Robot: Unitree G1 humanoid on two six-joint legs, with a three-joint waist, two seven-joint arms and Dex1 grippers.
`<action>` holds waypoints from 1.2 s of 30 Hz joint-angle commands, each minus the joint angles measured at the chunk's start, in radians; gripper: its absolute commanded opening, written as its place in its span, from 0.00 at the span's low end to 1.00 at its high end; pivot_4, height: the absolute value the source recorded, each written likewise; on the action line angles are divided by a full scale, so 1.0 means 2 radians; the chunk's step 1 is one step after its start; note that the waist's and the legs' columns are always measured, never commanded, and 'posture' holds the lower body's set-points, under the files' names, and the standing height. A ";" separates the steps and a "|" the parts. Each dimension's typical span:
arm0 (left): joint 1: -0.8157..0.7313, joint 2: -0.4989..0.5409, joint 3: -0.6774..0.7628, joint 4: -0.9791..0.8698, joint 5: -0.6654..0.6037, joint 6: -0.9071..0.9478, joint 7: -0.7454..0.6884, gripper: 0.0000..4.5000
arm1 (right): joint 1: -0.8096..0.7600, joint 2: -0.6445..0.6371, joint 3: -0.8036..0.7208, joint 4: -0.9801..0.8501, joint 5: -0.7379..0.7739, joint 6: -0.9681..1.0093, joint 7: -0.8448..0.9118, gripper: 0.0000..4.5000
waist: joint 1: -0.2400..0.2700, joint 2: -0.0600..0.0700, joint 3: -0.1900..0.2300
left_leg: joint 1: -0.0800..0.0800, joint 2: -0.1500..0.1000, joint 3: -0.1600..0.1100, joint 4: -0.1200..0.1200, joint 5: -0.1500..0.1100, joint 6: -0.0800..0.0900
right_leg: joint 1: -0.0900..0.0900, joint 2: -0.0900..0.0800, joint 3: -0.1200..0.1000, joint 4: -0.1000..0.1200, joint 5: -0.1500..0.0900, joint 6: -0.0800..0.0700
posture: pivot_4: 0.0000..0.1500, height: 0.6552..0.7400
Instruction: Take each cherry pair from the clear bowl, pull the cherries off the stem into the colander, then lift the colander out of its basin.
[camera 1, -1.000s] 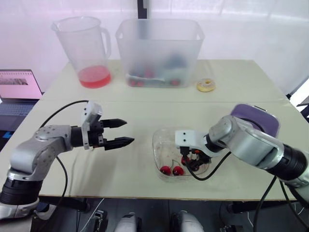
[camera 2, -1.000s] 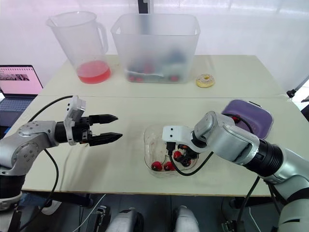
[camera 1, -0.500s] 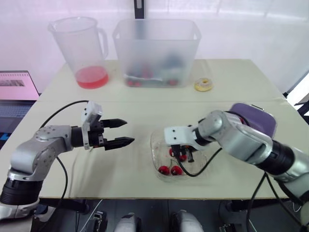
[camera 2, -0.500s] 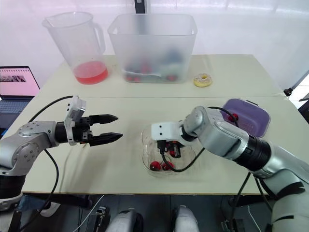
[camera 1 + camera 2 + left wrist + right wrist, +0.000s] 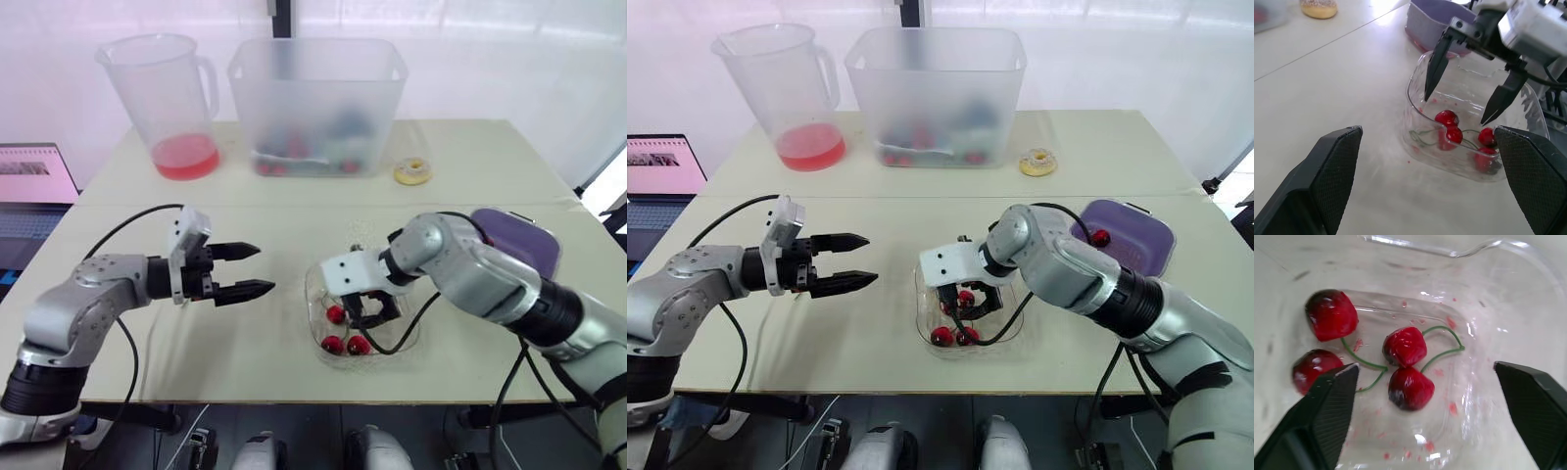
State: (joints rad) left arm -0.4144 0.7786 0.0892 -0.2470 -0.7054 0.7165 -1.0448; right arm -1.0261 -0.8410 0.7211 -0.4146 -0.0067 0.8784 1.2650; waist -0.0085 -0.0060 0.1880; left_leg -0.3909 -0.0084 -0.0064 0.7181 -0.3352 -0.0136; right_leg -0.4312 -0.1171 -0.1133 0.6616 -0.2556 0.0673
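Right gripper (image 5: 1455, 110), fingers apart, hangs over stemmed red cherries (image 5: 1404, 346) in the clear plastic bowl (image 5: 1415, 142). Left gripper (image 5: 263, 268), also spread, hovers left of it.

My right gripper (image 5: 1455, 108) now sits further toward the robot's left inside the clear plastic bowl (image 5: 312, 289), fingers spread over the red cherry pairs (image 5: 1403, 346).

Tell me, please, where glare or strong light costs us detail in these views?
Right wrist view: white highlights streak the rim of the clear bowl, yet the cherries read plainly. Left wrist view: the table glares white near the doughnut. Left eye view: a bright backdrop sits behind the frosted bin, whose contents look hazy.
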 commanded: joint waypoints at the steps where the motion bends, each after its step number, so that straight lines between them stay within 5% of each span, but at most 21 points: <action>1: -0.020 -0.002 0.006 -0.003 -0.007 -0.007 -0.007 1.00 | 0.024 -0.002 -0.034 -0.025 0.018 0.057 -0.010 1.00 | 0.000 0.000 0.000 | 0.000 0.000 0.000 0.000 0.000 0.000 | 0.000 0.000 0.000 0.000 0.000 0.000 | 1.00 0.39; 20: -0.037 0.002 0.003 0.008 -0.017 0.008 -0.035 1.00 | 0.083 0.061 -0.065 0.028 0.060 0.180 -0.140 1.00 | -0.001 0.000 0.000 | 0.000 0.000 0.000 0.000 0.000 0.000 | 0.000 0.000 0.000 0.000 0.000 0.000 | 1.00 0.39; 23: -0.038 0.002 0.003 0.008 -0.015 0.007 -0.037 1.00 | 0.086 0.063 -0.060 0.029 0.062 0.181 -0.150 0.81 | -0.001 0.000 0.000 | 0.000 0.000 0.000 0.000 0.000 0.000 | 0.000 0.000 0.000 0.000 0.000 0.000 | 1.00 0.39; 27: -0.039 0.004 0.002 0.009 -0.017 0.014 -0.036 1.00 | 0.086 0.063 -0.053 0.034 0.064 0.175 -0.160 0.38 | -0.001 0.000 0.000 | 0.000 0.000 0.000 0.000 0.000 0.000 | 0.000 0.000 0.000 0.000 0.000 0.000 | 1.00 0.39; 36: -0.047 -0.001 0.003 0.016 -0.020 0.030 -0.035 1.00 | 0.065 0.027 -0.089 -0.007 0.099 0.172 -0.138 0.38 | 0.000 0.000 0.000 | 0.000 0.000 0.000 0.000 0.000 0.000 | 0.000 0.000 0.000 0.000 0.000 0.000 | 1.00 0.39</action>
State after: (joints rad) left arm -0.4885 0.7738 0.0866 -0.2107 -0.7327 0.7803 -1.1101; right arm -0.8593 -0.7639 0.6073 -0.3749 0.1721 1.2364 0.9693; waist -0.0091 -0.0061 0.1879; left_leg -0.3907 -0.0086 -0.0062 0.7182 -0.3351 -0.0137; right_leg -0.4312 -0.1171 -0.1133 0.6624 -0.2556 0.0673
